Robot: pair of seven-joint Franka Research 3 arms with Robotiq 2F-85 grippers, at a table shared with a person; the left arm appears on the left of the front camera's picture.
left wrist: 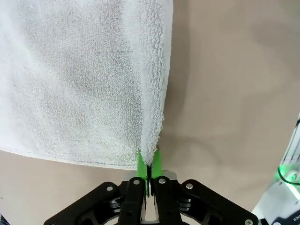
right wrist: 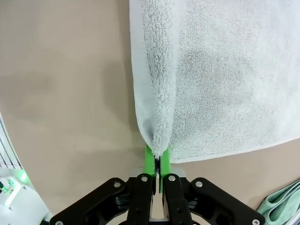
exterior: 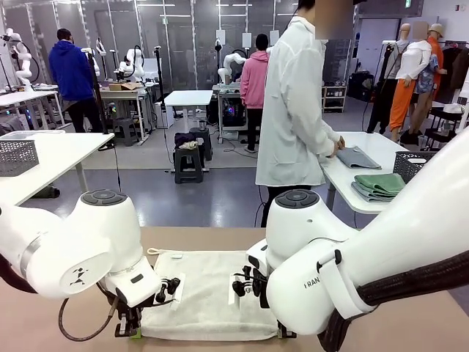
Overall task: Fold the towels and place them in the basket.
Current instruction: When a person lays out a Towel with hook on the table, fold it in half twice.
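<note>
The cream-white towel (exterior: 209,293) lies spread on the tan table (exterior: 66,323) between my two arms, its small loop at the far left corner. At the towel's near left corner, my left gripper (exterior: 130,328) (left wrist: 149,161) is shut on a pinched ridge of the cream-white towel (left wrist: 79,79). My right gripper (exterior: 284,334) (right wrist: 157,159) is shut the same way on the near right corner of the towel (right wrist: 220,75). A bit of the mint green towel (right wrist: 283,206) shows at the right wrist view's lower right. A dark lattice basket (exterior: 410,165) stands on the white table far right.
A person in a white coat (exterior: 293,110) stands beyond my table, turned to the white side table (exterior: 352,183), hands on folded grey-green garments (exterior: 377,185). A paler grey perforated bin (exterior: 16,155) sits on another table at far left. Bare tabletop (left wrist: 225,84) lies beside the towel.
</note>
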